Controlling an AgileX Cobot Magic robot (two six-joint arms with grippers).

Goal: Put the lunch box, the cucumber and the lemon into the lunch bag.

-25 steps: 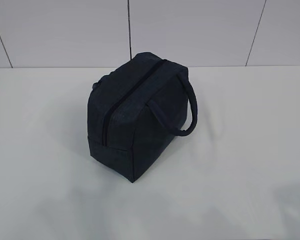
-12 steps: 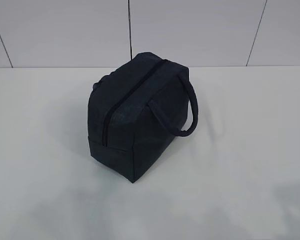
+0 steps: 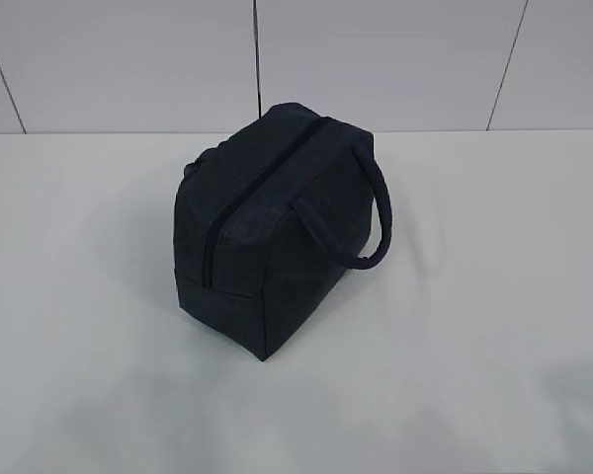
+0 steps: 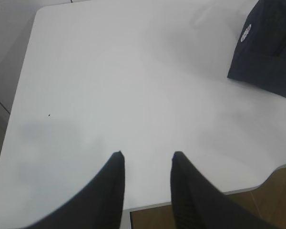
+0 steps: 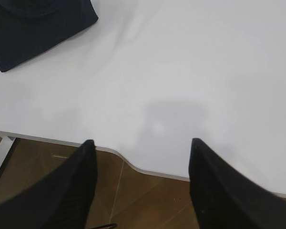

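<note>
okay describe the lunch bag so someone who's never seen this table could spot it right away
On the white table, in front of the tiled wall, stands the lunch bag, roughly in the middle. It is a dark navy fabric box with a zipper running along its top and a loop handle arching over one side. It is the only object visible on the tabletop.

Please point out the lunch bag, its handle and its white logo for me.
lunch bag point(image 3: 232, 272): exterior view, near side panel.
handle point(image 3: 378, 212): exterior view, right bend of the loop.
white logo point(image 4: 246, 33): left wrist view, centre of the oval patch.
</note>
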